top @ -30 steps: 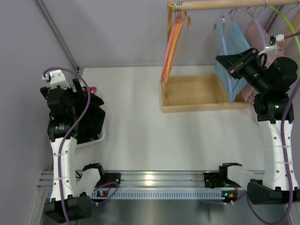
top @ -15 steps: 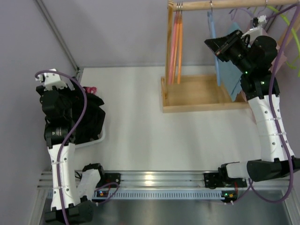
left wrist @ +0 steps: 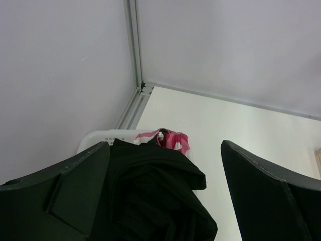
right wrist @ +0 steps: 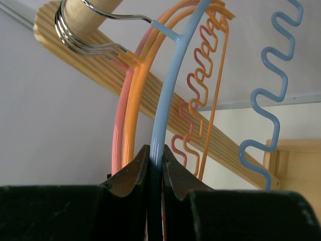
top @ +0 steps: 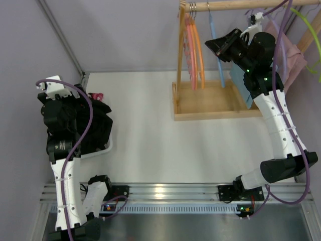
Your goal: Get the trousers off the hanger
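The plain black trousers [top: 98, 128] lie heaped in a white basket [top: 103, 149] at the left. The pink camouflage pair [top: 95, 96] peeks out at the basket's far end. In the left wrist view the black trousers [left wrist: 150, 191] fill the space below the pink pair [left wrist: 173, 139]. My left gripper [top: 62, 108] hovers over the basket, open and empty [left wrist: 165, 144]. My right gripper [top: 220, 47] is raised at the rack, shut on a bare blue hanger [top: 214, 35]. The right wrist view shows the jaws [right wrist: 156, 150] pinching the blue hanger's rim [right wrist: 173, 75].
The blue hanger hangs on a wooden rod [top: 225, 6] next to orange and pink hangers [top: 193, 45]. A wooden rack base [top: 210, 100] sits below. Blue cloth [top: 242, 88], pink cloth [top: 296, 55] and a green hanger [top: 313, 40] hang behind the right arm.
My right gripper has slid the blue hanger left along the rod, close to the orange and pink hangers. My left arm has shifted slightly over the basket.
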`<action>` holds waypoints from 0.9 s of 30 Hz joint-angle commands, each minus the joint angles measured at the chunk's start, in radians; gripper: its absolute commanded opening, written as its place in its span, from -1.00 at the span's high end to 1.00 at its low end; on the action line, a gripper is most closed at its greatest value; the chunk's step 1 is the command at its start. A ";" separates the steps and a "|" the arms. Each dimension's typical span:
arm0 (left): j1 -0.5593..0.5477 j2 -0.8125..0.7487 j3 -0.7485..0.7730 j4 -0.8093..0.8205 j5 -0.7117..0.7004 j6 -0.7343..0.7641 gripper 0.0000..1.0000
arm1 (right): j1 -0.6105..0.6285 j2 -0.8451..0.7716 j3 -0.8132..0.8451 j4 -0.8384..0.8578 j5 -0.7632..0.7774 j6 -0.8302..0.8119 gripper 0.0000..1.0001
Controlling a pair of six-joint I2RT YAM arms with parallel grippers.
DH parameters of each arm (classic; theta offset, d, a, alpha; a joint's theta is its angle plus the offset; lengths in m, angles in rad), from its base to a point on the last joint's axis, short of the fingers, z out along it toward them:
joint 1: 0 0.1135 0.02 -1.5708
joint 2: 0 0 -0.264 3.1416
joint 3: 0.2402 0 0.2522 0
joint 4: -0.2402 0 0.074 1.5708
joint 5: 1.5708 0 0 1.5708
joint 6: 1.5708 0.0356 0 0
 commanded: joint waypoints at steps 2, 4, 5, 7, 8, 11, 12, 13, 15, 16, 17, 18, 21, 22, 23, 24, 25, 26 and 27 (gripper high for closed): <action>0.005 -0.009 0.035 0.023 0.032 0.008 -0.97 | 0.058 0.012 0.046 0.117 -0.024 -0.002 1.00; 0.005 -0.011 0.034 0.020 0.035 0.007 -0.97 | 0.067 0.021 0.048 0.126 -0.038 0.003 1.00; 0.005 -0.011 0.034 0.019 0.039 0.005 -0.97 | 0.078 0.024 0.045 0.126 -0.037 0.001 1.00; 0.005 -0.017 0.031 0.019 0.042 0.008 -0.97 | 0.090 0.026 0.035 0.134 -0.041 0.006 1.00; 0.005 -0.020 0.032 0.019 0.043 0.008 -0.97 | 0.093 0.027 0.034 0.135 -0.043 0.006 0.99; 0.005 -0.018 0.040 0.008 0.051 0.019 -0.97 | 0.101 0.017 0.025 0.141 -0.041 -0.003 0.85; 0.005 -0.014 0.046 0.002 0.057 0.019 -0.97 | 0.101 0.012 0.019 0.141 -0.029 -0.016 0.80; 0.005 -0.008 0.061 -0.019 0.063 0.021 -0.97 | 0.099 0.006 0.016 0.140 -0.025 -0.022 0.71; 0.005 0.014 0.077 -0.036 0.063 0.019 -0.97 | 0.099 -0.011 0.008 0.135 -0.014 -0.033 0.46; 0.005 0.022 0.092 -0.055 0.100 0.015 -0.96 | 0.099 -0.018 -0.001 0.131 -0.011 -0.040 0.36; 0.005 0.034 0.097 -0.059 0.127 0.013 -0.97 | 0.099 -0.032 -0.006 0.127 -0.011 -0.049 0.21; 0.005 0.038 0.112 -0.069 0.149 0.008 -0.97 | 0.098 -0.038 -0.015 0.126 -0.012 -0.060 0.12; 0.005 0.061 0.136 -0.098 0.223 0.005 -0.97 | 0.093 -0.081 -0.037 0.121 -0.009 -0.072 -0.23; 0.005 0.072 0.155 -0.110 0.233 0.005 -0.97 | 0.087 -0.092 -0.047 0.120 -0.006 -0.085 -0.30; 0.005 0.090 0.167 -0.130 0.241 0.004 -0.97 | 0.082 -0.115 -0.055 0.120 -0.005 -0.088 -0.42; 0.005 0.100 0.190 -0.139 0.258 0.001 -0.97 | 0.078 -0.126 -0.067 0.120 -0.008 -0.097 -0.47; 0.005 0.110 0.201 -0.147 0.273 0.002 -0.96 | 0.069 -0.137 -0.072 0.115 -0.008 -0.102 -0.52; 0.005 0.133 0.212 -0.165 0.305 -0.001 -0.96 | 0.063 -0.158 -0.075 0.111 -0.011 -0.108 -0.65; 0.005 0.147 0.234 -0.179 0.325 -0.010 -0.97 | 0.058 -0.170 -0.081 0.108 -0.011 -0.124 -0.71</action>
